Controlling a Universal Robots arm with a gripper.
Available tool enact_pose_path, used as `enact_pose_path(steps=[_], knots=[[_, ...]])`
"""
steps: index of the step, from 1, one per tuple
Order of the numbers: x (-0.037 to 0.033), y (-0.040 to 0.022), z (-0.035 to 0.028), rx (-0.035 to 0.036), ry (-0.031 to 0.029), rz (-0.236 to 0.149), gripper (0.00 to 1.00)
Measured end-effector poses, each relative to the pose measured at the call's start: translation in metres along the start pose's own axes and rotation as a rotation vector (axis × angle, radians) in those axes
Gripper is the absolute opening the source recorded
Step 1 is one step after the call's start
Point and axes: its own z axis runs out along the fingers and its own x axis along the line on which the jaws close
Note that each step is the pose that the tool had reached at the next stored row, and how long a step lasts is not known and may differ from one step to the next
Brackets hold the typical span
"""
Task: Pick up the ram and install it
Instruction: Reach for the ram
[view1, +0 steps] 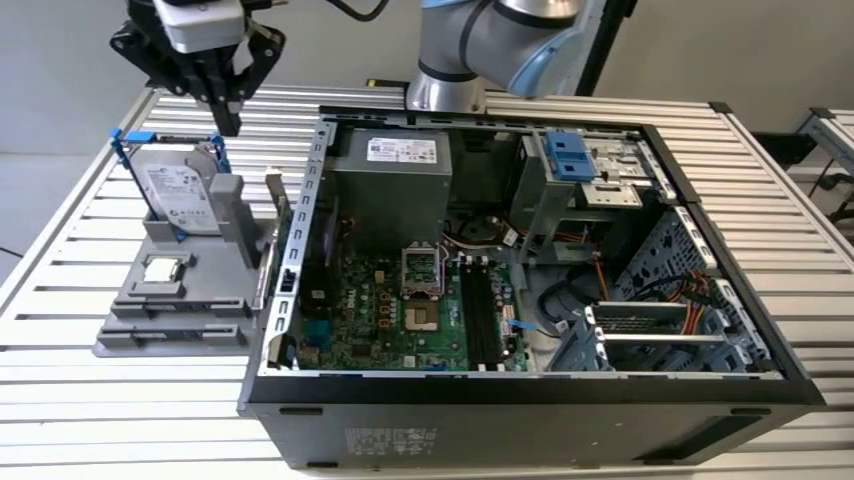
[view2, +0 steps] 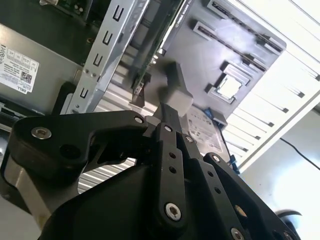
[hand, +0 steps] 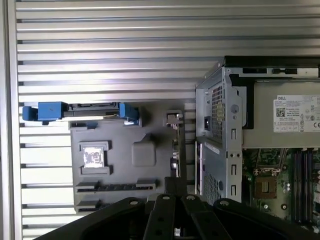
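black gripper (view1: 230, 122), pressed together and empty, hangs above the grey plastic holder (view1: 174, 300); the thin blue-green ram stick (view1: 275, 205) stands edge-on, barely discernible.

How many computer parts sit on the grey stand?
5 on the stand: the hard drive stands upright at one end, the chip lies flat in the middle, two ram sticks stand on edge at the other end, an expansion card stands on edge along the side nearest the case. Others may be hidden.
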Motion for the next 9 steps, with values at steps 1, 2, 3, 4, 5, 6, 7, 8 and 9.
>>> enact_pose_path(steps=[1, 2, 3, 4, 5, 6, 7, 8, 9], knots=[[0.0026, -0.0001, -0.0001, 0.0001, 0.0001, 0.000, 0.00], [0.0052, -0.0002, -0.0001, 0.0001, 0.0001, 0.000, 0.00], [0.0081, -0.0003, -0.0002, 0.0000, 0.0001, 0.000, 0.00], [0.0107, -0.0004, -0.0002, 0.0000, 0.0001, 0.000, 0.00], [0.0133, -0.0005, -0.0002, 0.0000, 0.0000, -0.001, 0.00], [0.0162, -0.0006, -0.0003, 0.0000, 0.0000, -0.001, 0.00], [0.0187, -0.0007, -0.0003, 0.0000, 0.0001, -0.001, 0.00], [0.0213, -0.0008, -0.0004, 0.0000, 0.0001, -0.001, 0.00], [0.0241, -0.0009, -0.0004, 0.0000, 0.0000, -0.001, 0.00]])
